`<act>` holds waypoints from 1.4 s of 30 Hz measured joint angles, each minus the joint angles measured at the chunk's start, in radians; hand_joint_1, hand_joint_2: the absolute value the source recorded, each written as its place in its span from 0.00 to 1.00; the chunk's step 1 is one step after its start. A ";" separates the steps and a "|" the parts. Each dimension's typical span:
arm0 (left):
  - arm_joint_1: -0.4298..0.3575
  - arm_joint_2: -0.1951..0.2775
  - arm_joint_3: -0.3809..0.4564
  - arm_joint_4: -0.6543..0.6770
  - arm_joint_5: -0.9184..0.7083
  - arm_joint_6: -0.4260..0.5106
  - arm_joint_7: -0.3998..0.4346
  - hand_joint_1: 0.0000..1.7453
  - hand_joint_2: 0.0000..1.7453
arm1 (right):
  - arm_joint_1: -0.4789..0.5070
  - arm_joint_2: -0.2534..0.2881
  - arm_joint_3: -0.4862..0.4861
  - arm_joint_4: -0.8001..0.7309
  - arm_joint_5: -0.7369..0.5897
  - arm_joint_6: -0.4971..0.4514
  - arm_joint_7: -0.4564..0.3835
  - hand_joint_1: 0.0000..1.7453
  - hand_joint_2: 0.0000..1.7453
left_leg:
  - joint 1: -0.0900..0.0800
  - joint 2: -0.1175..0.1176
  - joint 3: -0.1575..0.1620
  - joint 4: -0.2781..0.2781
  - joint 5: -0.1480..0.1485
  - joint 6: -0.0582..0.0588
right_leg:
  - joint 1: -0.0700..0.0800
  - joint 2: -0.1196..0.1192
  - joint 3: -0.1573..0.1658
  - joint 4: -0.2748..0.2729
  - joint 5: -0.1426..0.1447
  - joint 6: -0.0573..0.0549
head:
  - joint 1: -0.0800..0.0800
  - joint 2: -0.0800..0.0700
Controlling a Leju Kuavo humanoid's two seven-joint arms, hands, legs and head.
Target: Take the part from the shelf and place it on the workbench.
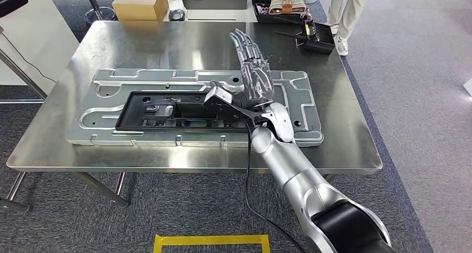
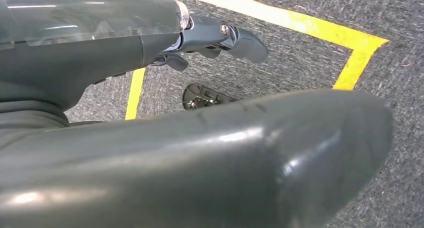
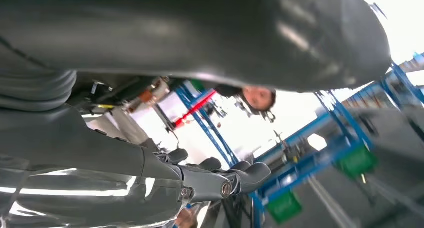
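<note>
The large flat silver-grey stamped metal panel with a black inset frame at its centre [image 1: 195, 111] lay flat on the brushed-steel tabletop [image 1: 345, 114], spanning much of its width. It looked stiff, fairly heavy and smooth-faced, so it would likely slide unless taken at a raised edge or at the rim of the black cut-out. The right hand [image 1: 253, 75] hung over the panel's right part, its fingers [image 1: 245, 44] extended straight and slightly apart, holding nothing; whether the palm touched the metal could not be told. In the left wrist view the left hand [image 2: 220, 37] hung above grey carpet with yellow floor tape [image 2: 300, 22], its fingers [image 2: 245, 43] loosely curled around nothing. The panel's underside was hidden.
</note>
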 joint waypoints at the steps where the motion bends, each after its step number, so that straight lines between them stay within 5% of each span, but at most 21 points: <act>1: 0.000 0.000 0.002 0.000 0.000 0.001 0.002 0.00 0.00 | 0.018 -0.005 -0.010 -0.044 -0.028 0.002 -0.015 0.00 0.00 | 0.000 0.000 0.000 0.000 0.000 0.000 | 0.000 0.000 0.000 0.000 0.000 0.000 | 0.000 0.000; 6: 0.004 0.000 0.006 0.000 0.001 0.006 0.012 0.00 0.00 | 0.107 -0.053 -0.065 -0.269 -0.152 0.003 -0.064 0.00 0.00 | 0.000 0.000 0.000 0.000 0.000 0.000 | 0.000 0.000 0.000 0.000 0.000 0.000 | 0.000 0.000; 14: 0.012 0.000 0.023 0.000 0.001 0.013 0.019 0.00 0.00 | 0.196 -0.178 -0.163 -0.491 -0.175 -0.014 -0.064 0.00 0.00 | -0.001 0.000 0.001 0.000 0.000 0.000 | -0.001 0.000 0.001 -0.001 0.000 0.001 | 0.000 0.000; 18: 0.011 0.000 0.028 0.000 0.001 0.009 0.016 0.00 0.00 | 0.222 -0.239 -0.193 -0.531 -0.159 -0.045 -0.052 0.00 1.00 | -0.001 0.001 0.002 0.001 0.000 0.000 | -0.001 0.001 0.001 -0.001 0.001 0.001 | 0.000 0.000; 23: 0.013 0.000 0.029 0.000 -0.004 -0.008 -0.003 0.00 0.00 | 0.291 -0.392 -0.295 -0.554 -0.167 -0.101 -0.053 0.00 1.00 | -0.001 -0.004 0.003 0.001 -0.001 0.002 | -0.001 -0.004 0.004 -0.002 -0.001 0.004 | 0.000 0.000; 30: 0.014 0.001 0.029 0.000 -0.004 -0.023 -0.027 0.00 0.00 | 0.554 -0.625 -0.585 -0.657 -0.343 -0.079 -0.094 0.00 1.00 | -0.003 -0.010 0.006 0.002 -0.007 0.007 | -0.003 -0.009 0.011 -0.004 -0.005 0.009 | 0.000 0.000; 35: 0.014 0.002 0.039 0.000 0.001 -0.026 -0.028 0.00 0.00 | 0.761 -0.655 -0.839 -0.761 -0.415 -0.025 -0.116 0.00 1.00 | -0.003 -0.010 0.008 0.002 -0.011 0.007 | -0.003 -0.008 0.013 -0.005 -0.009 0.011 | 0.000 0.000; 42: 0.012 0.003 0.068 0.000 0.000 -0.036 -0.024 0.00 0.00 | 0.881 -0.638 -1.077 -0.819 -0.435 0.038 -0.128 0.00 1.00 | -0.003 -0.004 0.014 0.001 -0.013 0.007 | -0.003 -0.003 0.016 -0.005 -0.011 0.011 | 0.000 0.000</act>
